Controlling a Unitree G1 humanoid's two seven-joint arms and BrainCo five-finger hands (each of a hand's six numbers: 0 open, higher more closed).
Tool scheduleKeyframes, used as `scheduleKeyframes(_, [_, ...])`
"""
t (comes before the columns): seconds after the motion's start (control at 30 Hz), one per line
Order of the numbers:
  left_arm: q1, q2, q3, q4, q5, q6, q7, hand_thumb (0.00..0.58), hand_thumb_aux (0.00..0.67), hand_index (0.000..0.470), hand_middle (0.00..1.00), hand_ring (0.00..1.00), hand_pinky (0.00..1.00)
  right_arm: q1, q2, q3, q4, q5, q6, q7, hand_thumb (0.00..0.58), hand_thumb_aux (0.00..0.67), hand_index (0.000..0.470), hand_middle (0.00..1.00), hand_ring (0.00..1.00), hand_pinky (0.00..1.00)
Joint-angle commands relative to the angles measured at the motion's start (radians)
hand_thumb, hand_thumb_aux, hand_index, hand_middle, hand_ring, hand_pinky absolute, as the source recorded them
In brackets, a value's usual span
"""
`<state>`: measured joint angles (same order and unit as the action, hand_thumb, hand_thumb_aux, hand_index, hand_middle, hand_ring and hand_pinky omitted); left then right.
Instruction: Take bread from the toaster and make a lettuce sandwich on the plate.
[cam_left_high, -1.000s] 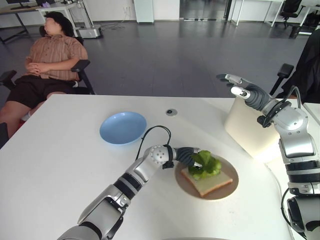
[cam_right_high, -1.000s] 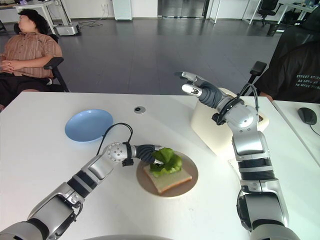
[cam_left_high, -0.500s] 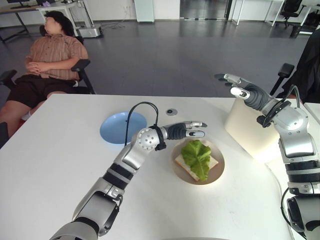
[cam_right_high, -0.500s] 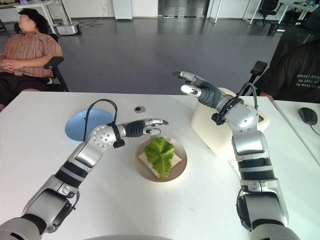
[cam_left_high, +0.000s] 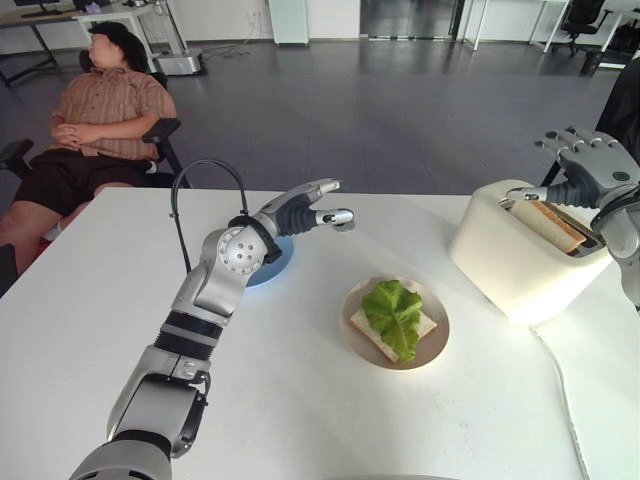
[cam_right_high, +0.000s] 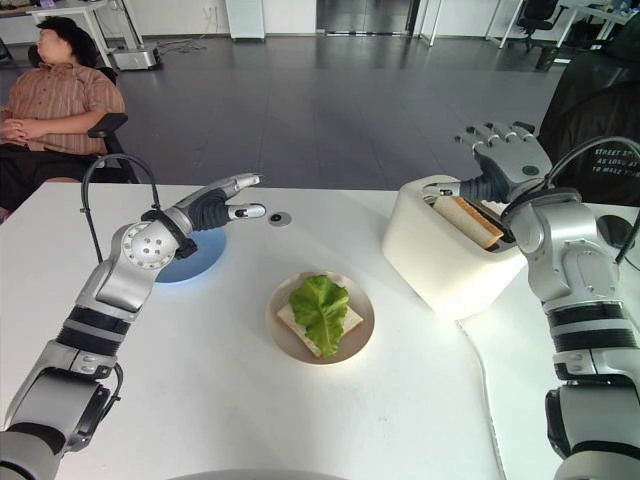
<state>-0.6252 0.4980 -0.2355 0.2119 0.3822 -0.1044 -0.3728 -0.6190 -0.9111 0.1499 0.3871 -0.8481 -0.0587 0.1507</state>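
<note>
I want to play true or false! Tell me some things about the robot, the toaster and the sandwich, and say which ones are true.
1. A lettuce leaf lies on a bread slice on the tan plate. True.
2. The toaster is empty. False: a second slice sticks out of its top.
3. The left hand is holding the lettuce. False: it is open, holds nothing, and is raised over the table near the blue plate.
4. The right hand is up by the toaster with its fingers spread. True.
5. The sandwich already has bread on top. False: the lettuce leaf is uncovered.
</note>
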Motion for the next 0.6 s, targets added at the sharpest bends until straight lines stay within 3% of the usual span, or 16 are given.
scheduleKeyframes(0.03, [0.015,0.017,0.007,0.019,0.012,-0.016,0.004,0.000,0.000,0.000,0.00,0.00,0.00,0.032,-0.009,0.021,0.019,0.008,0.052,0.093,0.000,0.000,0.000,0.00,0.00,0.00])
scheduleKeyframes(0.07, [0.015,0.018,0.008,0.021,0.012,-0.017,0.004,0.000,0.000,0.000,0.00,0.00,0.00,0.038,-0.009,0.023,0.015,0.017,0.058,0.113,0.000,0.000,0.000,0.00,0.00,0.00])
scheduleKeyframes(0.1, [0.015,0.019,0.008,0.023,0.012,-0.019,0.005,0.000,0.000,0.000,0.00,0.00,0.00,0.046,-0.006,0.022,0.008,0.033,0.059,0.137,0.366,0.263,0.184,0.00,0.00,0.00])
scheduleKeyframes(0.13, [0.017,0.021,0.010,0.021,0.011,-0.019,0.006,0.000,0.000,0.000,0.00,0.00,0.00,0.052,-0.004,0.028,0.004,0.044,0.053,0.161,0.521,0.457,0.321,0.00,0.00,0.00])
scheduleKeyframes(0.17, [0.018,0.022,0.011,0.020,0.010,-0.019,0.006,0.000,0.000,0.000,0.00,0.00,0.00,0.057,-0.002,0.033,0.002,0.052,0.050,0.180,0.580,0.670,0.470,0.00,0.00,0.00])
scheduleKeyframes(0.43, [0.006,0.008,-0.001,0.063,0.010,-0.035,0.008,0.000,0.000,0.000,0.00,0.00,0.00,0.035,0.017,0.007,-0.020,0.110,0.033,0.119,0.580,0.670,0.470,0.00,0.00,0.00])
scheduleKeyframes(0.6, [-0.001,0.004,-0.006,0.084,0.013,-0.045,0.008,0.000,0.000,0.000,0.00,0.00,0.00,-0.039,0.046,-0.091,-0.099,0.166,-0.027,-0.080,0.580,0.670,0.470,0.00,0.00,0.00])
